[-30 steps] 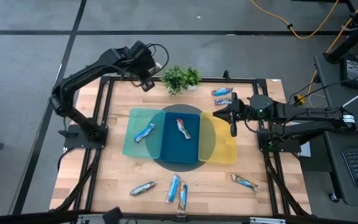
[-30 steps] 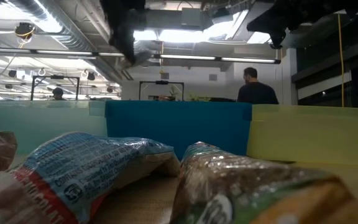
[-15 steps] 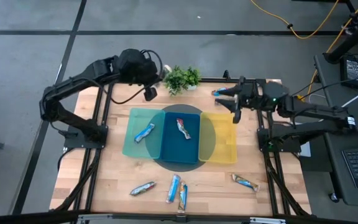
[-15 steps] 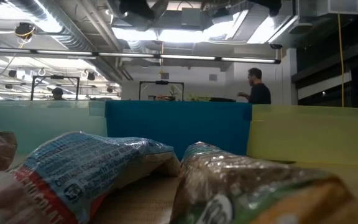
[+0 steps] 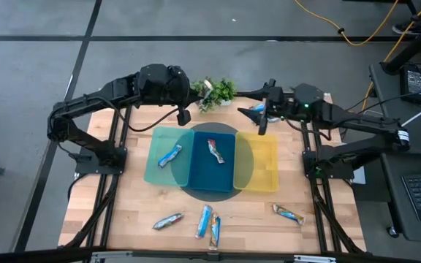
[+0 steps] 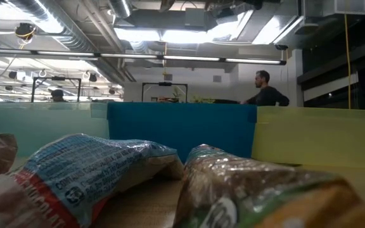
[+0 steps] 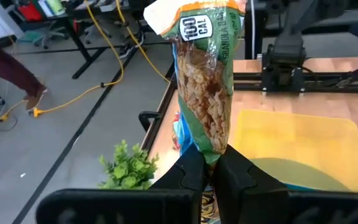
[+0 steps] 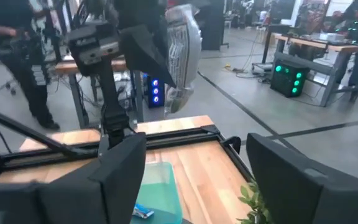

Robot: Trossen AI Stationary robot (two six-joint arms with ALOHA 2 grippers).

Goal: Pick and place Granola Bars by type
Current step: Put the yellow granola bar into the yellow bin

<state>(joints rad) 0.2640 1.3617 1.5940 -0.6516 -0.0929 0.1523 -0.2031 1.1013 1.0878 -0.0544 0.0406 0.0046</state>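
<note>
1. The left hand hangs over the far edge of the bench, just beside the potted plant. In the left wrist view its fingers are pinched tight on the end of a green-wrapped granola bar, which stands up past them.
2. The right hand is above the far right part of the bench, near the far edge of the yellow tray. In the right wrist view its fingers stand wide apart with nothing between them.
3. 3 trays sit side by side mid-bench: a teal tray holding 1 blue bar, a blue tray holding 1 bar, and the yellow tray, bare.
4. A few more bars lie at the far right, partly hidden under the right arm.
5. Along the near edge lie 4 bars: 1 at left, 2 side by side, and 1 at right.
6. In the low view 2 near bars fill the foreground, and a person stands in the room behind.
</note>
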